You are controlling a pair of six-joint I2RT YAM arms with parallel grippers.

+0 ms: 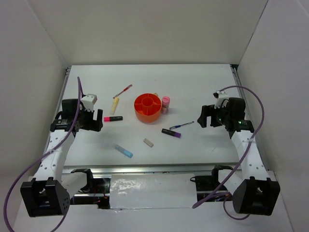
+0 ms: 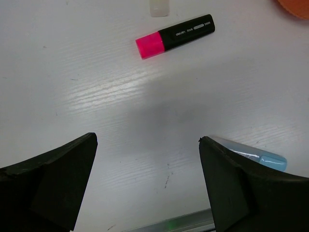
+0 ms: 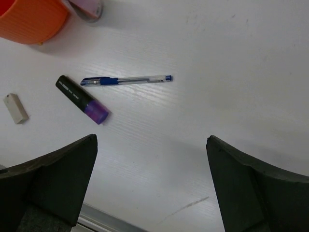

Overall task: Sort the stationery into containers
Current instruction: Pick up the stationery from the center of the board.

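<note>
The round orange organizer (image 1: 147, 107) stands mid-table with a pink cylinder (image 1: 165, 104) touching its right side. A red pen (image 1: 122, 91) and a yellow marker (image 1: 114, 105) lie to its left. The pink-black marker (image 1: 112, 118) lies just right of my open, empty left gripper (image 1: 99, 121) and shows in the left wrist view (image 2: 175, 35). The light blue marker (image 1: 124, 151) and the eraser (image 1: 148, 142) lie nearer. The purple-black marker (image 1: 171, 133) and thin blue pen (image 1: 181, 125) lie left of my open, empty right gripper (image 1: 203, 118).
White walls enclose the table on three sides. A metal rail (image 1: 145, 169) runs along the near edge. The right wrist view shows the organizer's wall (image 3: 30, 19), the blue pen (image 3: 126, 79), the purple-black marker (image 3: 82, 99) and the eraser (image 3: 15, 108).
</note>
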